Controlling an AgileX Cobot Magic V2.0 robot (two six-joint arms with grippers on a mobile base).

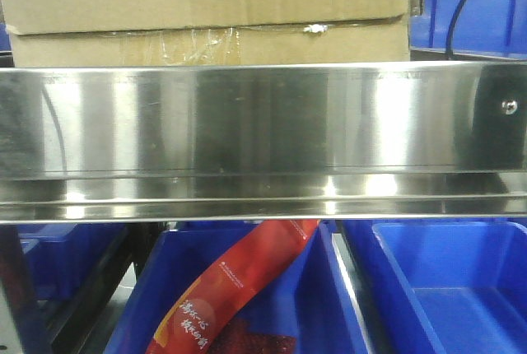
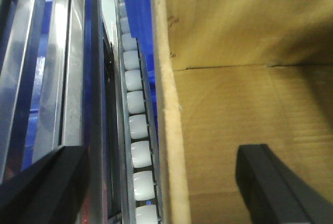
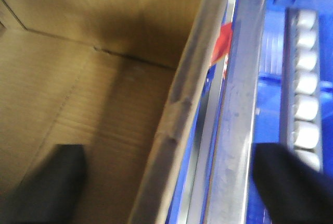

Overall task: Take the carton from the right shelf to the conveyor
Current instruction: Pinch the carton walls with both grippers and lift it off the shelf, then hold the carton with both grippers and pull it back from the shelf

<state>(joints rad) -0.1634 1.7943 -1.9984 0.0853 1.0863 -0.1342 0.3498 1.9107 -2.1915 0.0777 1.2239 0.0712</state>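
Observation:
The brown carton [image 1: 206,8] stands on the upper shelf behind its shiny steel rail [image 1: 263,123], with wrinkled tape along a seam near its bottom. In the left wrist view, my left gripper [image 2: 164,153] is open and straddles the carton's left edge [image 2: 169,130]. One finger [image 2: 260,177] is over the cardboard and the other is over the shelf frame. My right gripper [image 3: 169,153] is also open and straddles the carton's right edge [image 3: 182,104] in the same way. The conveyor is out of view.
White roller tracks [image 2: 138,125] [image 3: 304,104] run along the shelf beside the carton. Blue bins [image 1: 445,288] sit on the lower level, one holding a red packet [image 1: 239,288]. Another blue bin [image 1: 469,8] stands right of the carton. A small screw [image 1: 510,106] marks the rail.

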